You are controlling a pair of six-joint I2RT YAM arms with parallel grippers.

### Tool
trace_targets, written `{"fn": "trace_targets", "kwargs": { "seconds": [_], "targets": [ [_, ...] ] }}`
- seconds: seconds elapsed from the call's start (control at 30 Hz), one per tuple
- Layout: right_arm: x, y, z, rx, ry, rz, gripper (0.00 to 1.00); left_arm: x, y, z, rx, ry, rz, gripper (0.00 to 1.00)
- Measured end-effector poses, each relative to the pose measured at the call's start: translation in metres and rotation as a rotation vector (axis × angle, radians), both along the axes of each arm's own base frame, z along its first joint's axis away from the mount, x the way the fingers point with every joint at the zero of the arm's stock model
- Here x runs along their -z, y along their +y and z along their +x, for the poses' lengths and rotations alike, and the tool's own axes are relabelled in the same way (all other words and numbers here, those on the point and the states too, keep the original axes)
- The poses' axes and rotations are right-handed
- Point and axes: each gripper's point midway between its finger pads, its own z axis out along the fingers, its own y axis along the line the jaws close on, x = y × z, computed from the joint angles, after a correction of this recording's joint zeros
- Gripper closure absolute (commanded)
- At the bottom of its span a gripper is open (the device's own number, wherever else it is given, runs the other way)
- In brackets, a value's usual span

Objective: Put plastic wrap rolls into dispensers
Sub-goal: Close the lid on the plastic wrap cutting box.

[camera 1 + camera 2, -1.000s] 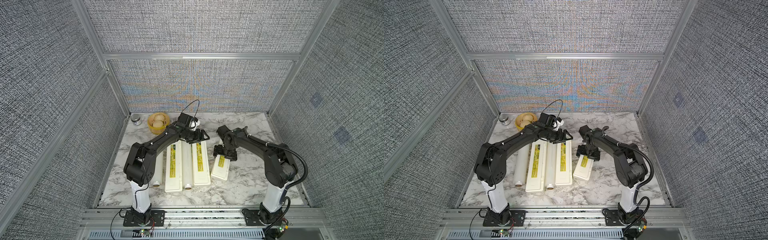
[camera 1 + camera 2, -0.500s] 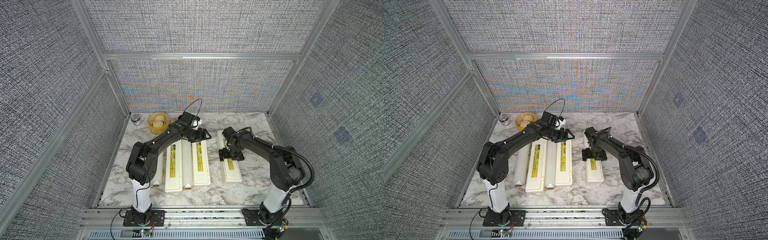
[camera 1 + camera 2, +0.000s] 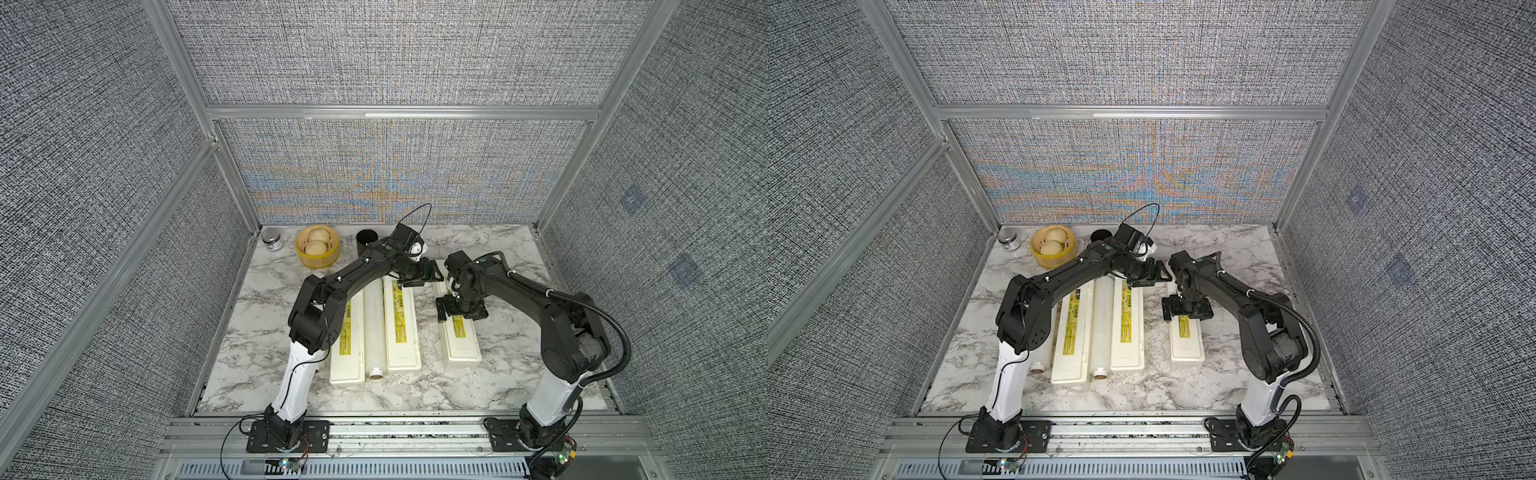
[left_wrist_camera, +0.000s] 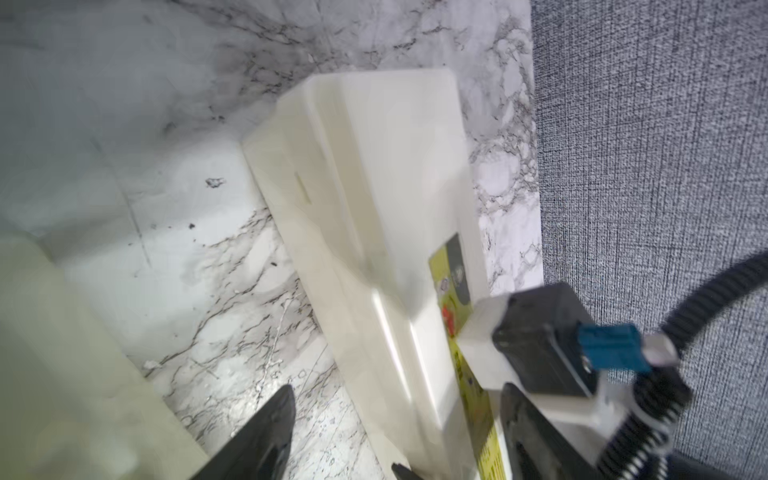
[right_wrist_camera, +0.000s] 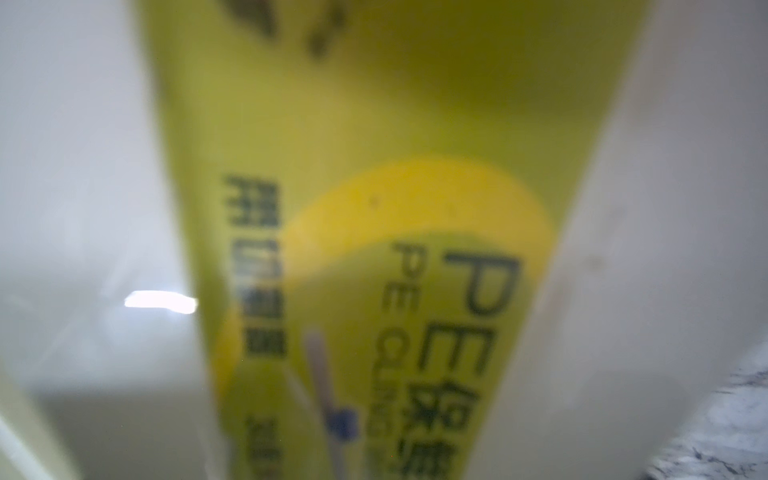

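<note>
Since a second ago the rightmost dispenser (image 3: 459, 345) has swung out of its slant and is now lying square with the others, a little apart from them on the marble table (image 3: 257, 332). Going across: the left roll (image 3: 1040, 357) is peeking out behind the left arm, then the left dispenser (image 3: 347, 353) is sitting closed. The middle roll (image 3: 376, 328) is lying snug between it and the closed middle dispenser (image 3: 401, 332). I'm guessing these rolls are light and stiff along the core but slick and a bit squashy on the film, so I'd be pinching mid-length across the barrel. The left gripper (image 3: 420, 277) is hovering by the far ends of the middle and rightmost boxes, jaws partly open, holding nothing. The right gripper (image 3: 460, 311) is sitting low over the rightmost lid, jaws spread wide across it. I can't tell if the pads are touching the sides.
</note>
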Motion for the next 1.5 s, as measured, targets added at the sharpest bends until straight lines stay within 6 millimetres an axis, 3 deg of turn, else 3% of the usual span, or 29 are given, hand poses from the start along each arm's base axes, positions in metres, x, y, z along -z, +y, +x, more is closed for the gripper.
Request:
{"fn": "trace_targets", "kwargs": {
  "seconds": [0.27,0.5,0.9,1.2,1.33,1.5],
  "targets": [
    [0.004,0.0,-0.002,0.004,0.002,0.001,0.01,0.029,-0.017,-0.015,-0.001,0.083,0.033,0.31],
    [0.003,-0.002,-0.005,0.038,0.009,-0.005,0.01,0.034,-0.027,-0.021,0.011,0.107,0.009,0.36],
    [-0.028,-0.002,-0.017,0.008,-0.021,0.035,0.01,0.047,-0.034,-0.024,0.031,0.126,-0.033,0.39],
    [-0.031,-0.022,-0.054,0.04,0.039,0.131,0.02,0.045,-0.034,-0.026,0.031,0.118,-0.047,0.39],
    [-0.023,-0.012,-0.078,0.037,0.094,0.237,0.04,0.044,-0.035,-0.031,0.029,0.123,-0.043,0.39],
    [-0.01,-0.005,-0.088,0.075,0.124,0.334,0.11,0.043,-0.036,-0.042,0.028,0.126,-0.029,0.38]
  ]
}}
